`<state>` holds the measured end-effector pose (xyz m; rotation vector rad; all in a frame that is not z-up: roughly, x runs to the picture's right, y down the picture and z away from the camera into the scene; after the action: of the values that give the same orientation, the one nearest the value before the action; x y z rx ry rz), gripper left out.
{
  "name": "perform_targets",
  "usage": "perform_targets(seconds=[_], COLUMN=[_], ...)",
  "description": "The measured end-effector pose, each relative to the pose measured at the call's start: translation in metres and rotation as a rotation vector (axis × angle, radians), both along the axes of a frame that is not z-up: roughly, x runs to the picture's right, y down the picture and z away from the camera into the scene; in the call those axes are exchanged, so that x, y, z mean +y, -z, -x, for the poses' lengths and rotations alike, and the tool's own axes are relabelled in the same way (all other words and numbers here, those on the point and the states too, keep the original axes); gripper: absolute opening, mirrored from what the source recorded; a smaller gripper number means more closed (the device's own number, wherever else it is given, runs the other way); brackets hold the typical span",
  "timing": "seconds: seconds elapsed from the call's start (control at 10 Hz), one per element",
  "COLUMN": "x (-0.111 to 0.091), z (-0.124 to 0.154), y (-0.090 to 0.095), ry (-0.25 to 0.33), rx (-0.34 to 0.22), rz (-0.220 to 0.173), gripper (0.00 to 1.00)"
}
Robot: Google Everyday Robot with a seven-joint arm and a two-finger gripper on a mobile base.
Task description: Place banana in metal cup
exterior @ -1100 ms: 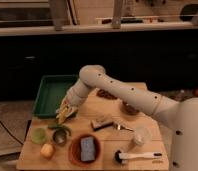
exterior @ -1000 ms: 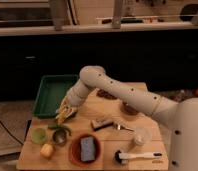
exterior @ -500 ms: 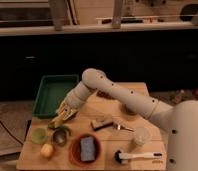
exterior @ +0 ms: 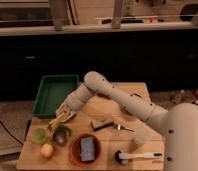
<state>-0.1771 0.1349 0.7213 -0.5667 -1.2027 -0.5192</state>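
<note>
A wooden surface [exterior: 109,142] carries a red bowl [exterior: 72,150] near its front edge. Just left of the bowl stand the metal cup [exterior: 60,135], a light-green cup [exterior: 39,135] and a round yellow fruit [exterior: 47,150]. A green tray [exterior: 54,95] lies behind-left. To the bowl's right are a clear cup [exterior: 141,136] and a white brush [exterior: 137,156]. The gripper [exterior: 62,116] hangs just above the metal cup, jaws closed on the banana [exterior: 61,120].

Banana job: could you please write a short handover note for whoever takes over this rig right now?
End effector: shut on the banana, over the left of the table, in front of the green tray.
Banana: hanging just above the metal cup, not yet in it.
Metal cup: upright between light-green cup and red bowl.
Done: grasp, lift.
Left: lower, release into cup, withdraw.
</note>
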Motion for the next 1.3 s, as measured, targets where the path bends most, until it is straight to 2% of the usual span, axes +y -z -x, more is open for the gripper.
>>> perform_targets(seconds=[0.3,0.5,1.3], x=[-0.004,-0.006,0.021], z=[0.003,0.000,-0.013], y=[0.012,0.027,0.048], ry=[0.054,0.094,0.175], rx=[-0.004,0.006,0.053], rz=[-0.014,-0.019,0.036], gripper=[0.01,0.01,0.01])
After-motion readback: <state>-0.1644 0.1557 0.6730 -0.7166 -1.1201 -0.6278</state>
